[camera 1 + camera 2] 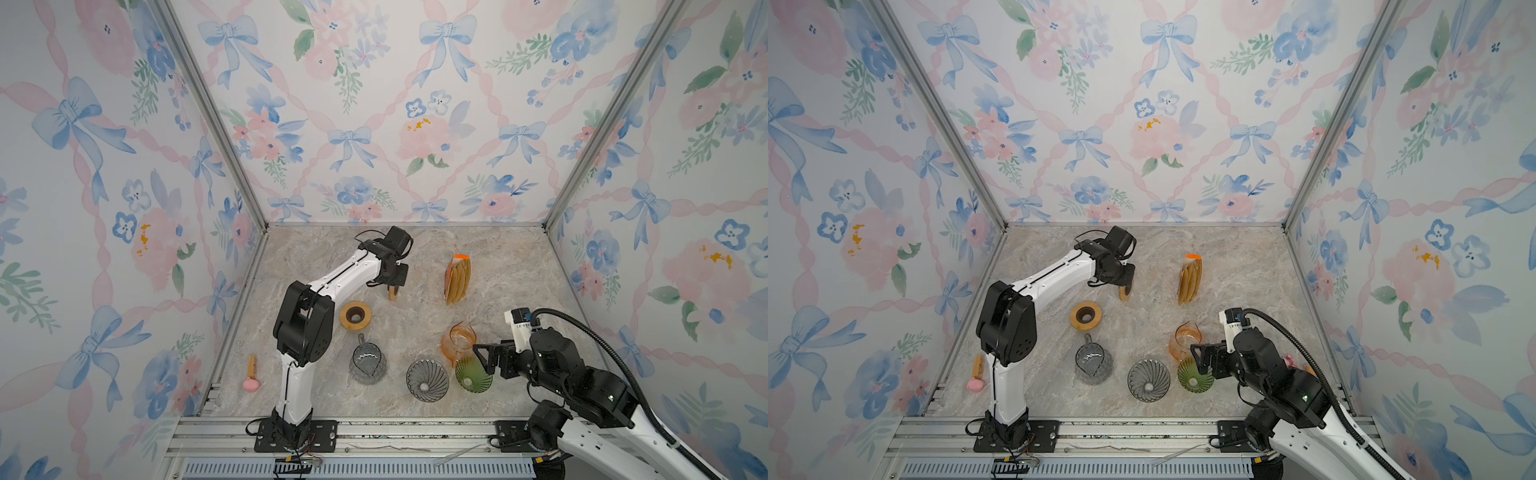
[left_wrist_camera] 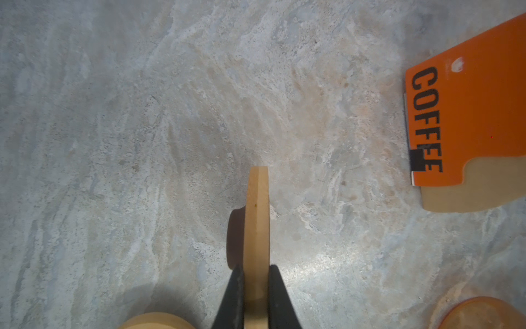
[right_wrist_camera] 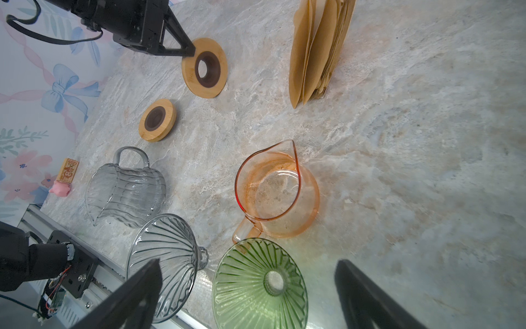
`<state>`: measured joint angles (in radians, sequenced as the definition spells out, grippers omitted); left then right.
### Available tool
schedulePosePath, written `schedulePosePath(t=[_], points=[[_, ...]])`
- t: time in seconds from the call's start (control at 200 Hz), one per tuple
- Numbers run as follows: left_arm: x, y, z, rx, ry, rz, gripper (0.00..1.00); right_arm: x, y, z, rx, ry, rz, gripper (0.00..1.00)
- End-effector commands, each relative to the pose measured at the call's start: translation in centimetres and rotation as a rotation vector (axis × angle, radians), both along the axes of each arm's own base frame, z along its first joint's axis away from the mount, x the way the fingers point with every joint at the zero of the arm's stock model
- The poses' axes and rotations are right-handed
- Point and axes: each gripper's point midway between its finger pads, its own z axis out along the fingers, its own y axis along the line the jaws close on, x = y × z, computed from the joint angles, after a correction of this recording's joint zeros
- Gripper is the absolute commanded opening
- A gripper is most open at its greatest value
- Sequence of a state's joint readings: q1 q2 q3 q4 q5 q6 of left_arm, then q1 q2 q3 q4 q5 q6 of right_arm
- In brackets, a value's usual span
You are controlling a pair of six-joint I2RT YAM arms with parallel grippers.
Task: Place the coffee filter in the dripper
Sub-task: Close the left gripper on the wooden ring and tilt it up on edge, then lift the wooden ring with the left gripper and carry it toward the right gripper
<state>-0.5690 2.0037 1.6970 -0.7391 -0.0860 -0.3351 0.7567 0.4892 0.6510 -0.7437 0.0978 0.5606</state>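
Note:
The coffee filters (image 1: 457, 280) (image 3: 318, 51), brown paper in a pack with an orange label (image 2: 469, 114), stand upright at the back right. A green glass dripper (image 1: 471, 376) (image 3: 256, 287) and a grey glass dripper (image 1: 427, 380) (image 3: 165, 256) sit side by side near the front edge. My right gripper (image 1: 482, 357) (image 3: 249, 263) hangs open just above the green dripper, holding nothing. My left gripper (image 1: 394, 286) (image 2: 256, 269) is shut on a wooden ring (image 2: 257, 222) (image 3: 205, 68), held on edge against the table left of the filters.
A second wooden ring (image 1: 355, 316) lies flat mid-table. A clear glass carafe (image 1: 368, 361) stands left of the grey dripper, and an orange carafe (image 1: 457, 338) just behind the green one. A pink toy on a wooden handle (image 1: 251, 374) lies by the left wall.

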Motion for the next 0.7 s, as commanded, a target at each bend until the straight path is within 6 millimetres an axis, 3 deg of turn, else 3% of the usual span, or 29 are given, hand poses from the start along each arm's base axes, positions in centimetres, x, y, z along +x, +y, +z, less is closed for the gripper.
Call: schedulePosePath(t=[0.0, 0.695], points=[[0.3, 0.2, 1.3, 0.043, -0.036, -0.016, 0.11, 0.0, 0.2, -0.4, -0.004, 0.007, 0.001, 0.97], [-0.4, -0.7, -1.9, 0.085, 0.028, -0.045, 0.19, -0.1, 0.1, -0.5, -0.005, 0.012, -0.002, 0.97]])
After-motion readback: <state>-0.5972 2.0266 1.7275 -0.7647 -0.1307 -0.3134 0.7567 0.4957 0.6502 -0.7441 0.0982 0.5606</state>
